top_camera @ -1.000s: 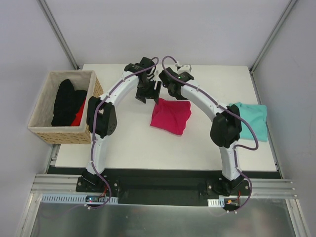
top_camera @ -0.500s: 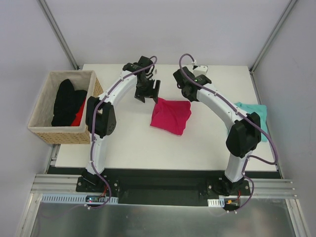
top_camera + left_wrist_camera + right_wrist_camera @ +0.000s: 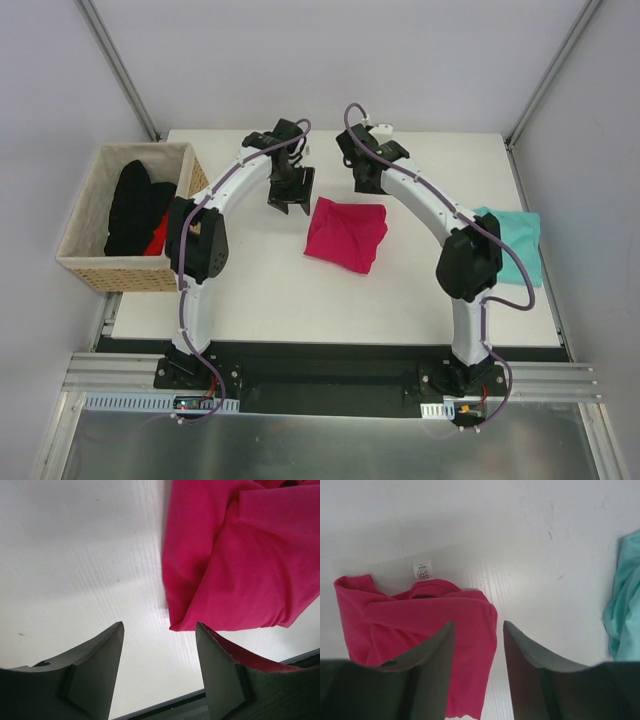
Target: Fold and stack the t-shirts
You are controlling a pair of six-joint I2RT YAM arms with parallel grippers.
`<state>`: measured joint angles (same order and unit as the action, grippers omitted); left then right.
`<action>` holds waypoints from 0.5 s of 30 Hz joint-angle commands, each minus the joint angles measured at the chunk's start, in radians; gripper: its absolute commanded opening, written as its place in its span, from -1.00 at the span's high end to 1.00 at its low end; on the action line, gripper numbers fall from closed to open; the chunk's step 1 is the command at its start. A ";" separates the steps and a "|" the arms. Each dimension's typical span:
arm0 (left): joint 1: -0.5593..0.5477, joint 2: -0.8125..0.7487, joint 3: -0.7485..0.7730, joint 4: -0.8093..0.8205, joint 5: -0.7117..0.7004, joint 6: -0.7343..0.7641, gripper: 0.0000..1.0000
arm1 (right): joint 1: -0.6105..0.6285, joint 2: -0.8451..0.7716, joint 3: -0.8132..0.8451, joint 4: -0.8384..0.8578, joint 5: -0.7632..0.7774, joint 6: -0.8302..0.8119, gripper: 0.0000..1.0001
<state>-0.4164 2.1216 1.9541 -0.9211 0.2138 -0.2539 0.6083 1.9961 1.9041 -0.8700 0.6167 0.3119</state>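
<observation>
The magenta t-shirt is seen lying loosely folded near the middle of the table, with its white neck label turned toward the far edge. The teal t-shirt is found bunched at the table's right edge, well apart from the magenta one and partly hidden by the right arm. The left gripper is held just off the magenta t-shirt's far left corner; its jaws are spread, nothing is clamped between them, and the cloth is seen just ahead of one finger. The right gripper is poised above the shirt's far edge, its jaws likewise parted and empty. A black garment is kept in the basket on the left.
</observation>
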 commanded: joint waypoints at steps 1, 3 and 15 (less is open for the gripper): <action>0.037 -0.138 -0.069 0.022 -0.042 -0.035 -0.19 | 0.005 0.087 0.133 0.011 -0.075 -0.163 -0.04; 0.051 -0.161 -0.096 0.033 -0.042 -0.035 -0.19 | 0.005 0.121 0.168 0.032 -0.113 -0.217 -0.04; 0.080 -0.258 -0.158 0.042 -0.076 -0.035 -0.16 | -0.001 0.199 0.208 0.104 -0.314 -0.272 0.07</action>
<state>-0.3389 1.9457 1.8130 -0.8852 0.1661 -0.2787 0.6083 2.1845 2.0884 -0.8139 0.4320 0.0914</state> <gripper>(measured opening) 0.580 0.482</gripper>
